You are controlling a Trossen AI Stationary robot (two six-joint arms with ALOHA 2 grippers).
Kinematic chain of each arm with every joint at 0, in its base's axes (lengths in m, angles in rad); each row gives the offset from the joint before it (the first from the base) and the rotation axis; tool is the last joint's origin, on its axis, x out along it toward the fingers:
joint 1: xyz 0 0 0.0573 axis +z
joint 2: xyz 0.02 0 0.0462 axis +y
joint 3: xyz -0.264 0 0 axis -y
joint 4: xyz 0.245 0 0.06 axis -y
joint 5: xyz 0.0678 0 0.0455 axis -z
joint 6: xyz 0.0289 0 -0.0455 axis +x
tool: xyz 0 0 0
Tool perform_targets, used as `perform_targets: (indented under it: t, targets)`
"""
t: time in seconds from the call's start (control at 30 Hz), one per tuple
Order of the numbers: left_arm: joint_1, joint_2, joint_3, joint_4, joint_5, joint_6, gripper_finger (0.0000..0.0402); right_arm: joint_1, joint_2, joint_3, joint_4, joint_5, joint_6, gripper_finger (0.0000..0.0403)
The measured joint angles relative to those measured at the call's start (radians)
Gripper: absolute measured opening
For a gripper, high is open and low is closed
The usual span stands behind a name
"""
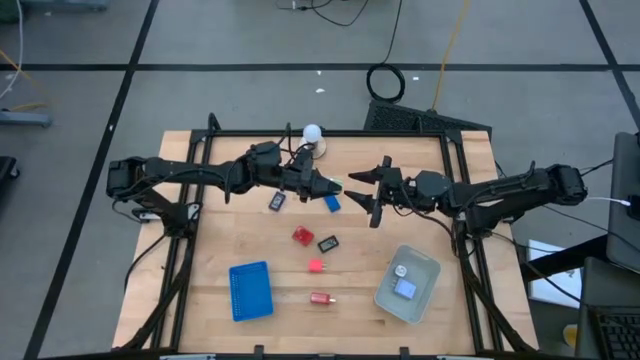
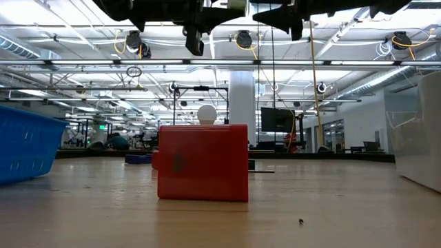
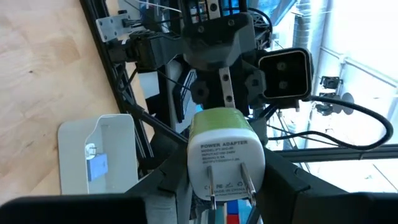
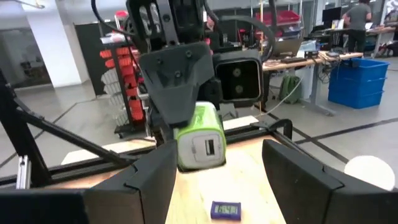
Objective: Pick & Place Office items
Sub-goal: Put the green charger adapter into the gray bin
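Midair, left fingers (image 3: 227,205) clamp the power adapter (image 3: 226,158) facing parted, empty right fingers (image 4: 214,168).

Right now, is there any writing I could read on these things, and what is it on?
"POWER ADAPTER": on the white face of the green-and-white plug adapter held in the left tool.
Smaller lines beneath it: too small to read.
Labels on the black pieces: too small to read.
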Motion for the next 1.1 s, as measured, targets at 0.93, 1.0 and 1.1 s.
perform_targets:
  t: [0.93,1.0,1.1]
  targets:
    - [0.003,0.000,0.000,0.007,-0.015,-0.021,0.0128,-0.006,0.073,0.002,0.174,-0.020,-0.003,0.0226]
    - [0.003,0.000,0.000,0.007,-0.014,-0.021,0.0128,-0.006,0.082,-0.001,0.168,-0.022,0.009,0.0226]
    - [0.003,0.000,0.000,0.012,-0.011,-0.023,0.0128,-0.006,0.116,0.000,0.207,-0.022,0.021,0.0226]
